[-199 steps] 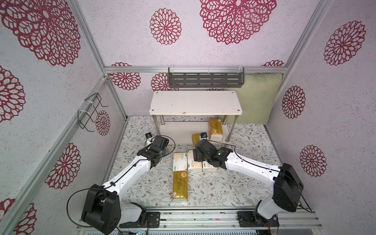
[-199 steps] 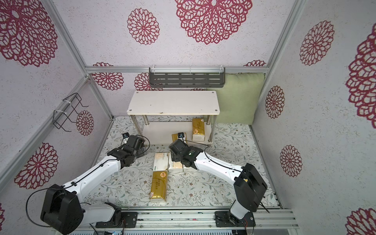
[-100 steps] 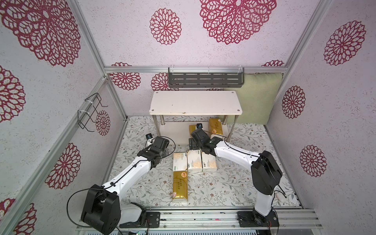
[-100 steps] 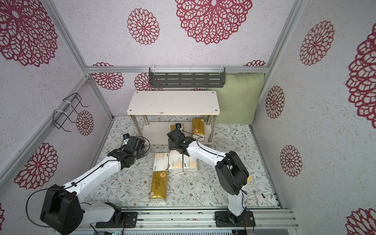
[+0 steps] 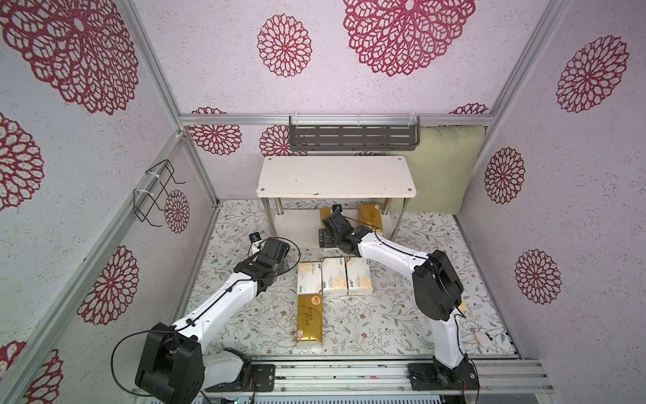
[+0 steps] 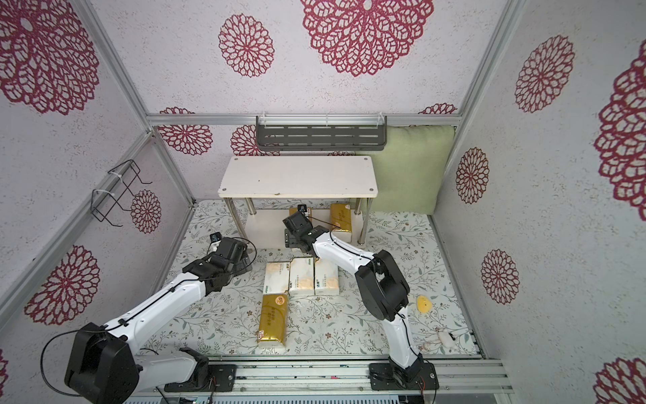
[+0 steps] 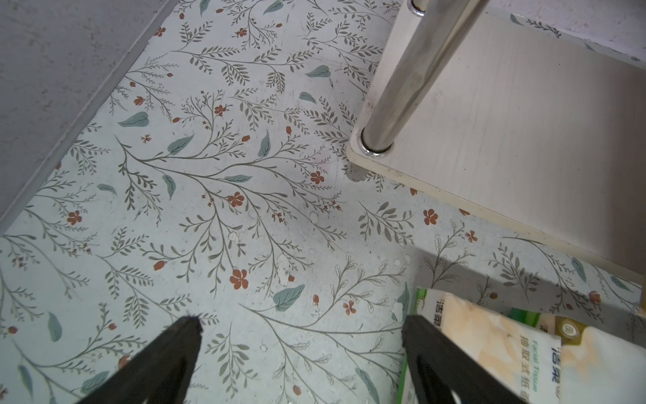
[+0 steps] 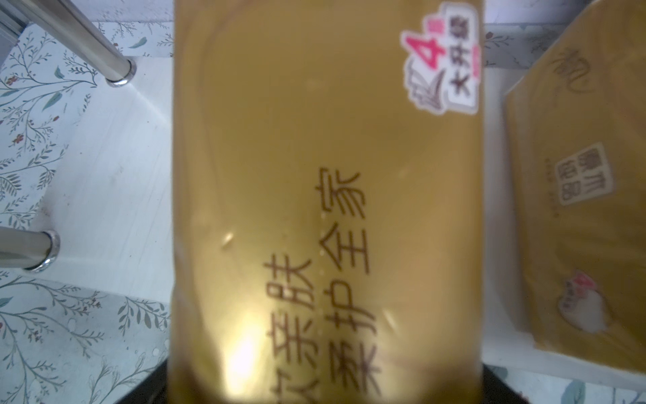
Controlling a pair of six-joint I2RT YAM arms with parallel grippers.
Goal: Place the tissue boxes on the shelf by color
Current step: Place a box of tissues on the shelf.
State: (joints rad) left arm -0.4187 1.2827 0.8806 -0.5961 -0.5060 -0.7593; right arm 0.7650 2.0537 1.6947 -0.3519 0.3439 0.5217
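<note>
The shelf stands at the back; its lower board shows in the right wrist view. My right gripper reaches under the top board, shut on a gold tissue box that hides its fingers. Beside it a second gold box lies on the lower board. Three white tissue boxes lie in a row on the floor, with a gold one in front of them. My left gripper hangs open over bare floor, one finger next to the leftmost white box.
A chrome leg of the shelf stands close ahead of the left gripper. A green cushion leans at the back right. A dark grey wall rack hangs above the shelf, a black wire holder on the left wall. A yellow piece and a small white toy lie front right.
The right arm has carried the gold box from above the white boxes back to the shelf's lower tier. The left arm has not moved.
</note>
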